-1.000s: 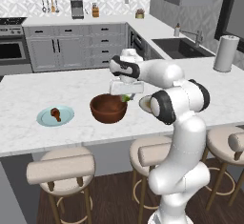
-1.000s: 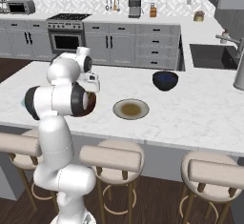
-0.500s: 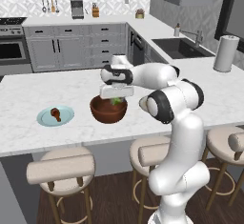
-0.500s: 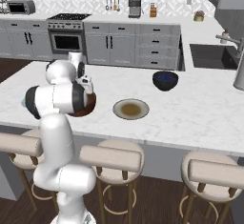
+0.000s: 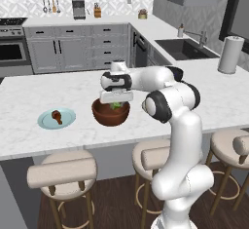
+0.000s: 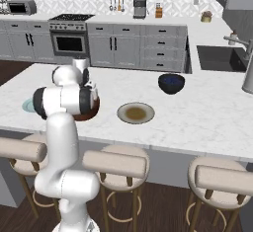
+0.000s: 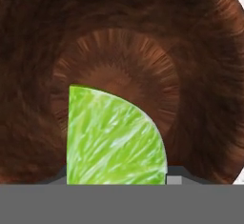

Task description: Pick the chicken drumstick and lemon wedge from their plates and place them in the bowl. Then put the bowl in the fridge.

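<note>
Over the wooden bowl (image 5: 111,112) on the marble island (image 5: 29,101), my gripper (image 5: 116,104) pinches the lemon wedge (image 7: 114,137) between its fingers, just above the bowl's bottom. To the bowl's left, the chicken drumstick (image 5: 57,116) lies on the pale blue-green plate (image 5: 46,122); the beige plate (image 6: 135,113) sits on its other side.

Dark bowl (image 6: 171,83), paper towel roll (image 5: 229,54)

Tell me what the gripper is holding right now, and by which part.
The gripper holds the lemon wedge over the inside of the bowl. Its fingertips hardly show, so the exact part it grips cannot be told.
</note>
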